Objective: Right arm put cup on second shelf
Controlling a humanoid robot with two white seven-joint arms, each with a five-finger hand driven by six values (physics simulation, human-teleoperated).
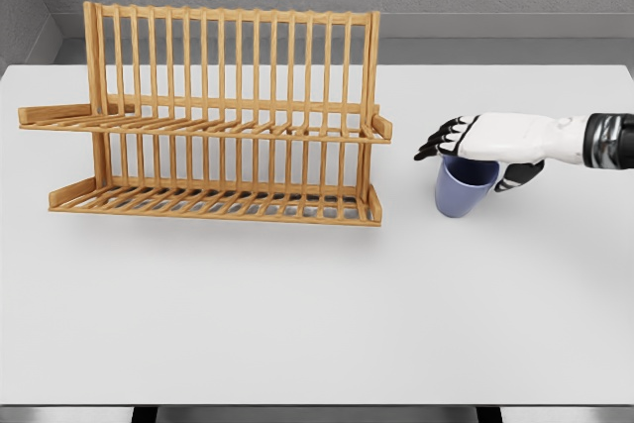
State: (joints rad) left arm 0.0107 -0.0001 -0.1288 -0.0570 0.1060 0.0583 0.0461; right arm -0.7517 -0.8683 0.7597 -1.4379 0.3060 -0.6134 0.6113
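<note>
Over on the left stands the wooden dish rack point(213, 116), one of them, slatted back upright, with two shelves jutting forward: the upper shelf point(203, 127) and the lower shelf point(213, 203), both bare as far as I can see. Sliding right across the white table point(297, 324), there's open surface between the rack's right end and the action. And here it is: one blue cup point(464, 185), upright, mouth up, standing well to the right of the rack at about the height of the lower shelf, its base on the tabletop. The right hand point(485, 146) reaches in from the right edge, palm over the rim, dark fingers point(441, 139) stretched open past the cup's left side and the thumb off its right side, so it's not yet clamped around the cup's top. One hand in play; the left arm isn't showing at all. Now the danger, as I read it: there's no grip yet, so a quick swing leftward could let the cup tip or slip. The rack's end post and the upper shelf's raised lip sit right in the path; come in too low and the cup clips them, maybe shoving the whole rack. And those slats have gaps, so a tilted set-down could leave it wobbling.
</note>
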